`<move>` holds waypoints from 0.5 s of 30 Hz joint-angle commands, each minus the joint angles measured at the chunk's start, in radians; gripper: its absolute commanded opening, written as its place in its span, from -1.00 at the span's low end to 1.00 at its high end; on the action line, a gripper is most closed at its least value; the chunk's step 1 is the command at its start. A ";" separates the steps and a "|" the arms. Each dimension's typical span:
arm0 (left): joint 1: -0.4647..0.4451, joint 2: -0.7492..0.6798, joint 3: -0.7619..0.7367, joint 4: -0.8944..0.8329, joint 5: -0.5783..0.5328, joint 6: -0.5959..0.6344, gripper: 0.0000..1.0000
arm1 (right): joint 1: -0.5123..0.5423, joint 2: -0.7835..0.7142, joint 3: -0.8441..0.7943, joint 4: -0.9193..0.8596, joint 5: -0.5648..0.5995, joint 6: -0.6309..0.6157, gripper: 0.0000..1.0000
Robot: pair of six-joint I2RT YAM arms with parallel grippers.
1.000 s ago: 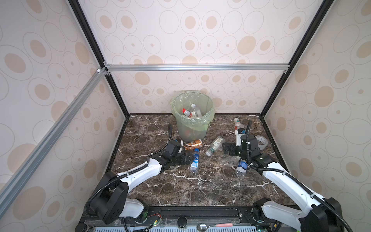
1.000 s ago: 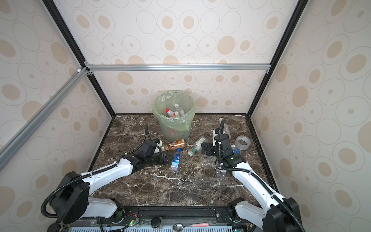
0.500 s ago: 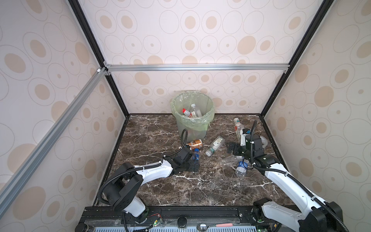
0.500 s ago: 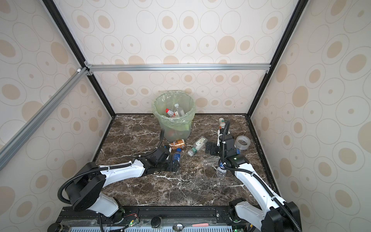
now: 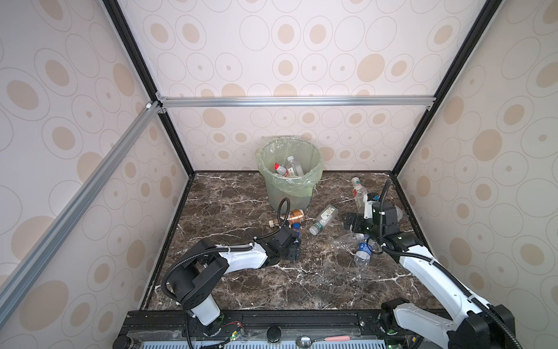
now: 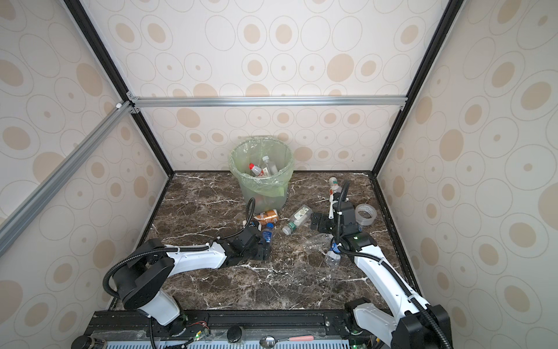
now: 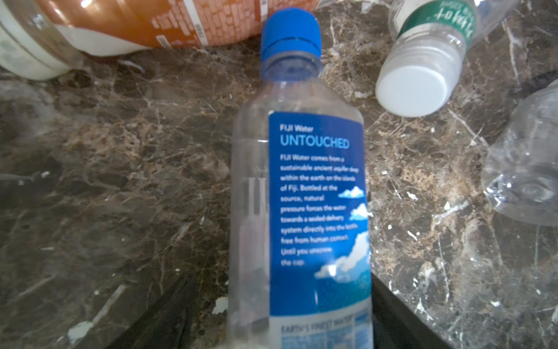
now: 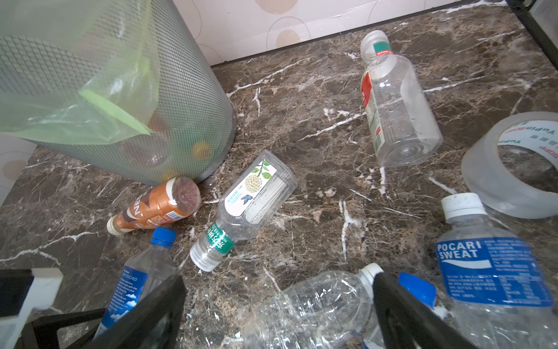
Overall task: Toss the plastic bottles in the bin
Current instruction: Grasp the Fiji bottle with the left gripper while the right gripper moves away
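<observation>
The left arm point(image 5: 241, 256) and right arm point(image 5: 428, 267) wear glossy white shells between bulky black joint housings point(image 5: 196, 279). Ribbed black cables point(image 5: 163, 284) run along each, cinched with white ties point(image 5: 382, 214). The left claw point(image 5: 297, 246) and right claw point(image 5: 347, 223) are black. A green light point(image 6: 357, 237) glows on the right wrist.

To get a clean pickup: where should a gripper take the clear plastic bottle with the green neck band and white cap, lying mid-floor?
Grip the clear plastic bottle across its wide labelled body, coming straight down from above. It lies flat on its side with bare marble tabletop along both long sides; the neck near its white cap is narrower.
</observation>
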 commanded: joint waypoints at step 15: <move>-0.019 -0.191 -0.092 0.114 -0.027 0.039 0.05 | -0.017 0.066 0.015 0.061 -0.187 0.084 1.00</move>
